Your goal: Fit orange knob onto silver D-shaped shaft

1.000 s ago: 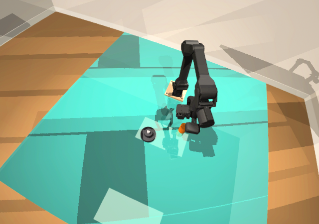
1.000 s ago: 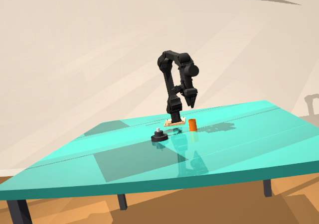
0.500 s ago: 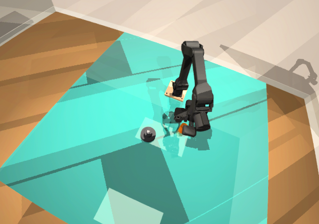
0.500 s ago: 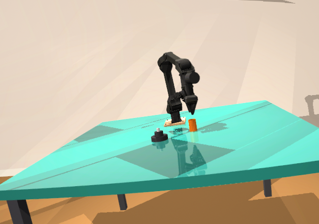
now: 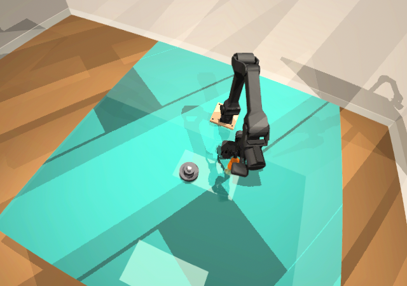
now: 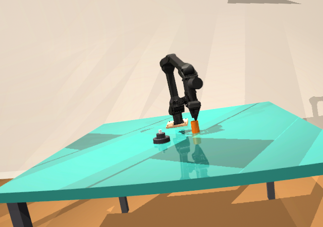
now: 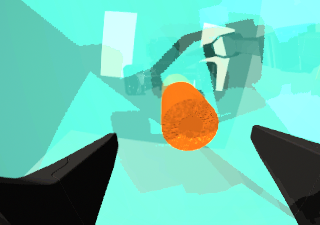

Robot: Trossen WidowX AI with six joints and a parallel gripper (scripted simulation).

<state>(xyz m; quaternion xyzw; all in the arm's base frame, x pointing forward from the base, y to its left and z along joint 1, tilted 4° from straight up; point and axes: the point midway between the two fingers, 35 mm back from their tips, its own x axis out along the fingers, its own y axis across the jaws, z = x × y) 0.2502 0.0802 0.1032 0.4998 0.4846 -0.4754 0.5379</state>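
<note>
Table [image 6: 260,141]: glossy turquoise top on dark legs, standing on a wood-plank floor [image 5: 49,79] against pale walls; largest item in all three views.

Arm [image 5: 251,89]: black, six-joint, folded in a tall arch and bent sharply down so its wrist points at the tabletop. Bolted to a small tan base plate [image 5: 215,114] toward the back of the table.

Gripper [image 7: 187,148]: jaws spread almost to their full width, nothing between them. In the wrist view the two dark fingers sit at the lower corners, one on each side of the knob and clear of it. In the exterior view the fingertips hang directly above the knob's top; whether they touch it cannot be told.

Round pedestal [image 6: 161,138]: dark, stepped disc, standing on the table well apart from the gripper, on the side away from the arm's wrist.

Orange knob [image 6: 195,126]: upright cylinder standing on the table near the base plate, directly under the gripper; textured top face visible in the wrist view.

Silver D-shaped shaft [image 6: 159,131]: short stub rising from the pedestal's centre, bare.
</note>
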